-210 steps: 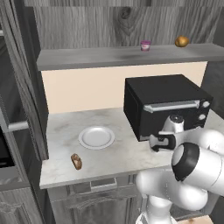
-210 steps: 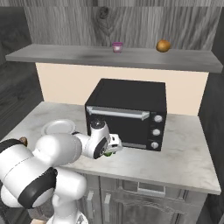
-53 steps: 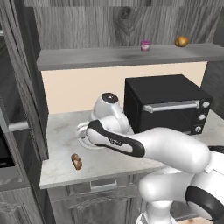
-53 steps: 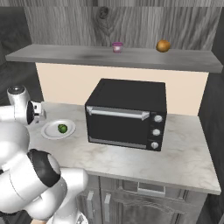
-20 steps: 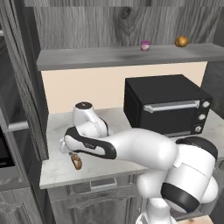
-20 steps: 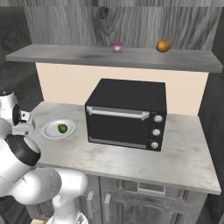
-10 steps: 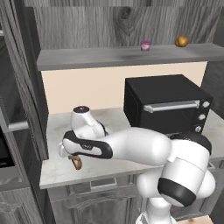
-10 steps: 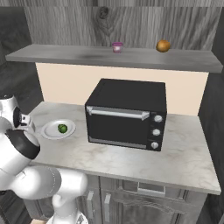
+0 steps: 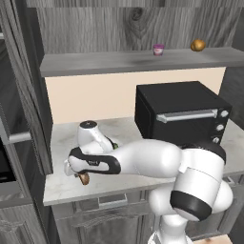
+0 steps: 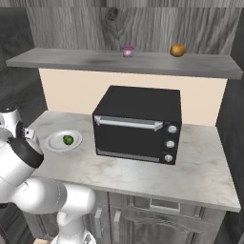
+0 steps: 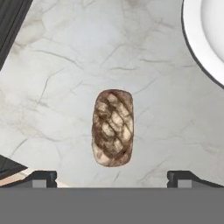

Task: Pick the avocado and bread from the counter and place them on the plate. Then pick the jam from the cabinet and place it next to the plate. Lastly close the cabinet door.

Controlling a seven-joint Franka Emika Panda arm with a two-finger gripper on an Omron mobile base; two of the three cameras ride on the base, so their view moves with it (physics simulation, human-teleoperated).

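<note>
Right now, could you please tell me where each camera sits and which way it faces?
Left base view: behind-left, looking over the counter; the arm reaches to the bread.
Right base view: behind-right, facing the microwave; arm at lower left.
Hand view: looks straight down; open claw straddles the bread.
Both base views share the jam and orange fruit.
</note>
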